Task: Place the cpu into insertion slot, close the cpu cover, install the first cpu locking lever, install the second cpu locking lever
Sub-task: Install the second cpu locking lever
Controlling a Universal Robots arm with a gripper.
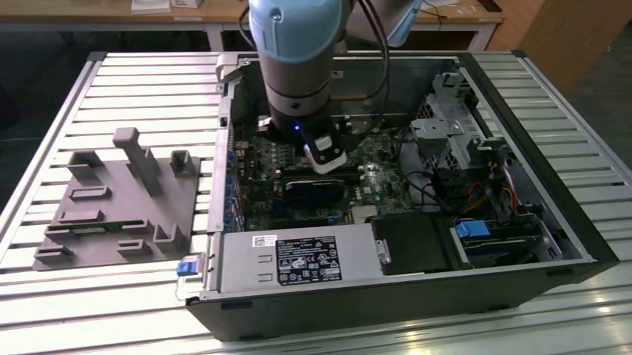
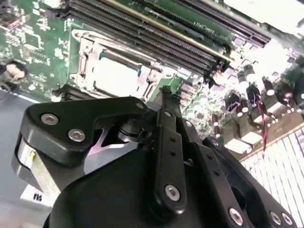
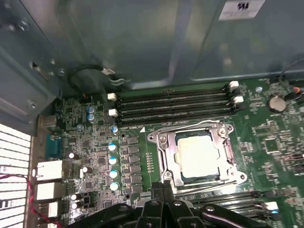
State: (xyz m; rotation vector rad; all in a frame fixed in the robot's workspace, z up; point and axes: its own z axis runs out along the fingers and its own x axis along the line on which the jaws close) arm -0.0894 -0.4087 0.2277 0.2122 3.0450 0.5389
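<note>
Cpu seated in the slot, cover down, gripper low beside it.

The cpu [image 3: 197, 154] lies flat in the slot [image 3: 164, 142], its edges square to the memory slots [image 3: 175, 102], framed by the cover [image 3: 227, 152]. The gripper [image 3: 164, 186] hovers at the socket's edge, jaws apparently pinched together on nothing, probably to work a lever.
</note>
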